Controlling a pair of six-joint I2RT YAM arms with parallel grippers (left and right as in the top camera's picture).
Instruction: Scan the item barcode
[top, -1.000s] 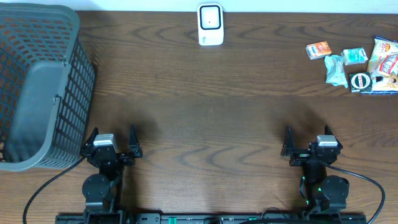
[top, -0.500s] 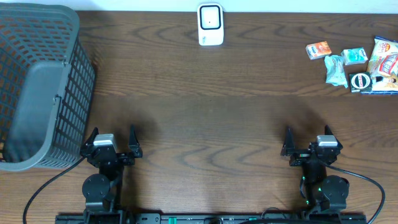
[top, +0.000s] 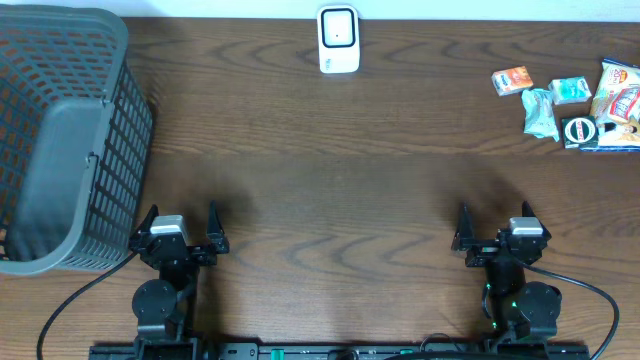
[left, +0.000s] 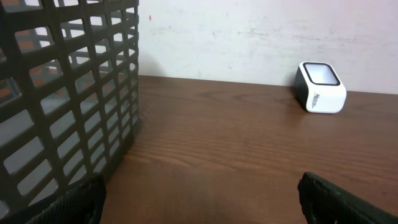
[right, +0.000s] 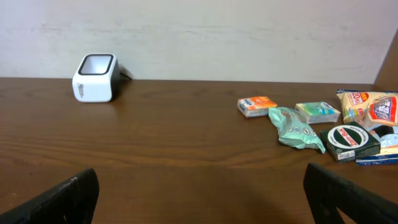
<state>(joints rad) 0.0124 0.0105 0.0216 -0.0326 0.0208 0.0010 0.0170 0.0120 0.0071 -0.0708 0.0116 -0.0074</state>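
Looking down from overhead, the dark wood-grain bench (top: 330, 170) carries a grey plastic basket (top: 125, 150) at its far left; its walls are an open square lattice, and its solid grey floor lies in plain sight. A white, rounded scanner (top: 338, 38) stands at the far edge near the middle. The items to scan lie loose in a cluster at the far right, well apart from both arms: an orange packet (top: 512, 80), a crinkled green pouch (top: 540, 113), a teal packet (top: 571, 90), a dark box (top: 580, 131) with a round label, and a glossy snack bag (top: 618, 95). The left fingers (top: 214, 222) and the right fingers (top: 462, 225) sit at the near edge, spread wide and grasping nothing.

From the left wrist, the basket's lattice wall (left: 68, 106) fills the left side; the scanner (left: 320, 87) sits far off to the right against a pale wall, its dark-rimmed window tilted upward; the black left fingers (left: 71, 202) stand released in the lower corners.

From the right wrist, the scanner (right: 95, 78) is at the far left; the orange packet (right: 257, 106), green pouch (right: 297, 129), teal packet (right: 318, 112), dark box (right: 352, 142) and snack bag (right: 372, 107) lie close together at the right; the right fingers (right: 62, 199) are parted over bare wood.
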